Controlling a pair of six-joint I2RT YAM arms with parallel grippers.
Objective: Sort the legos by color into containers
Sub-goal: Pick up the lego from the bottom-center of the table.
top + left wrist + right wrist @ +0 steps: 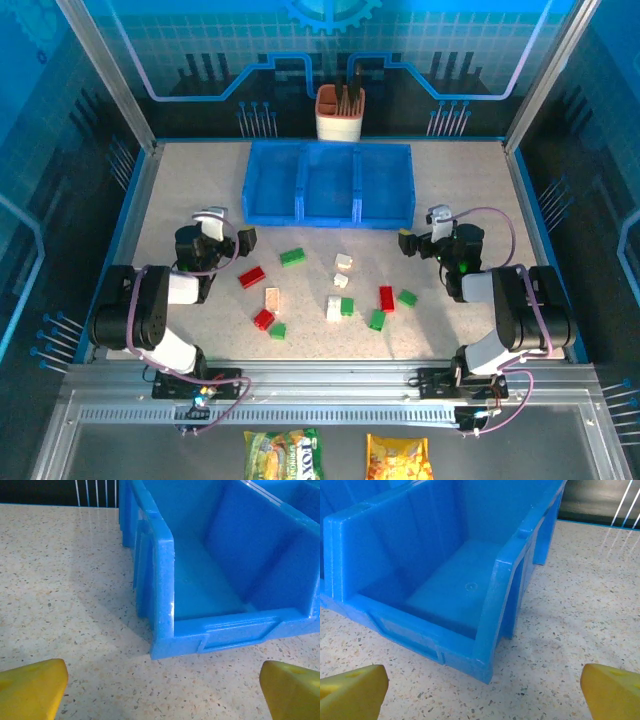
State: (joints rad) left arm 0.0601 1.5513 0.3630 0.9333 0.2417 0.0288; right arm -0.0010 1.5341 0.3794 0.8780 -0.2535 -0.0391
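Note:
The blue containers (328, 183), three compartments side by side, stand at the back middle of the table; all three look empty. Several legos lie loose in front of them: a red one (251, 277), a green one (292, 257), a cream one (344, 262), and more around another red one (386, 298). My left gripper (228, 232) hovers open by the tray's front left corner (162, 645), with nothing between its yellow fingertips (30, 687). By the front right corner (487, 665) my right gripper (420, 232) is open too, holding nothing between its fingertips (612, 690).
An orange-and-white holder cup (340, 112) stands behind the tray against the back wall. Two snack packets (283, 453) (398, 457) lie beyond the rail in front of the arm bases. Side posts and walls frame the speckled table (180, 180).

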